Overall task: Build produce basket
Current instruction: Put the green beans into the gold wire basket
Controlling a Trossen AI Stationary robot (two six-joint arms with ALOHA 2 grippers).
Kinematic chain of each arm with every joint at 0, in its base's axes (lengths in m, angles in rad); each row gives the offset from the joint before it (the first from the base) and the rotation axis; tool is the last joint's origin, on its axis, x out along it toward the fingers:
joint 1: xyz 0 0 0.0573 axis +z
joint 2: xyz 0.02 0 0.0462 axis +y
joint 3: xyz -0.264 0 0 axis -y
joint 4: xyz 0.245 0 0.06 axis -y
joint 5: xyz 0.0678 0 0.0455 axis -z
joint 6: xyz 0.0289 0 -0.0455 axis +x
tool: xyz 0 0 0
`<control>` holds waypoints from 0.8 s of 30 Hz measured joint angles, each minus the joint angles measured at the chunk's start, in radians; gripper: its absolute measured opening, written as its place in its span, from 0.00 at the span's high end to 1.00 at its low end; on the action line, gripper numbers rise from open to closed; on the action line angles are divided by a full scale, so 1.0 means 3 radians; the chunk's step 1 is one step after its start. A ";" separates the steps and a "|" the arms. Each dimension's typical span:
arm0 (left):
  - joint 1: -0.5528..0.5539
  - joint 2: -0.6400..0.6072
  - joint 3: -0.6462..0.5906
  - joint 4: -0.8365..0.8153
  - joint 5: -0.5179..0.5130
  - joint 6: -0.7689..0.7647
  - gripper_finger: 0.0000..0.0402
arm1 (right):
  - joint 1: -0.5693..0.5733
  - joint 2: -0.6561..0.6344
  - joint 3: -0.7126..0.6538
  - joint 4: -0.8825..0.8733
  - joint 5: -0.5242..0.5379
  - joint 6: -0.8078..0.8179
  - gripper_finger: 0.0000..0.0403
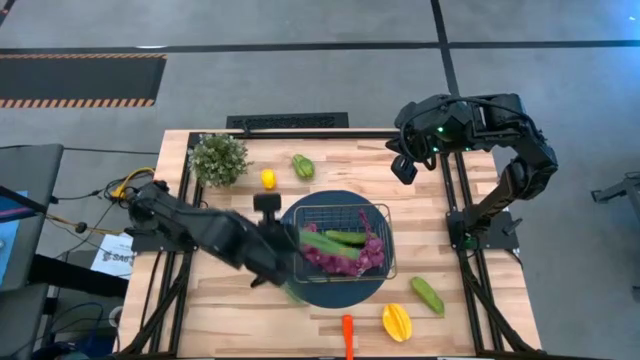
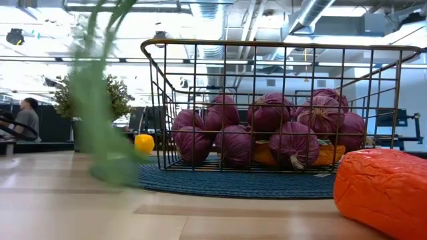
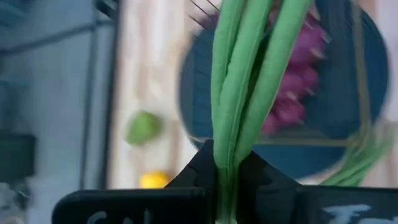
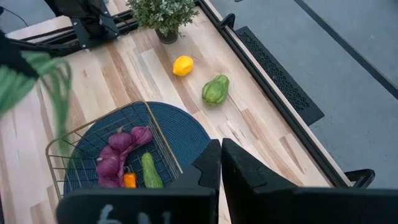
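Green beans point(image 3: 249, 81), light and floppy, are hanging pinched at their stem end in left gripper point(image 3: 227, 171), centre frame above basket point(image 1: 340, 243); right gripper point(image 4: 221, 163) is idling closed.

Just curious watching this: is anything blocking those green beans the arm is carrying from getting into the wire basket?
Nothing visible. The left gripper holds the long green beans at the basket edge; inside lie only red onions, a cucumber and something orange.

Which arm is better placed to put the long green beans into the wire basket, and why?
Left. Its pincer is shut on the long green beans, right at the edge of the gold-coloured wire mesh basket. The right pincer waits near the table's far right corner, fingers closed and empty.
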 joint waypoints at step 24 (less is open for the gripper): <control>0.0509 -0.0783 0.0741 0.1600 -0.0334 0.1417 1.00 | -0.0646 -0.0058 0.0003 0.0001 0.0005 -0.0237 0.91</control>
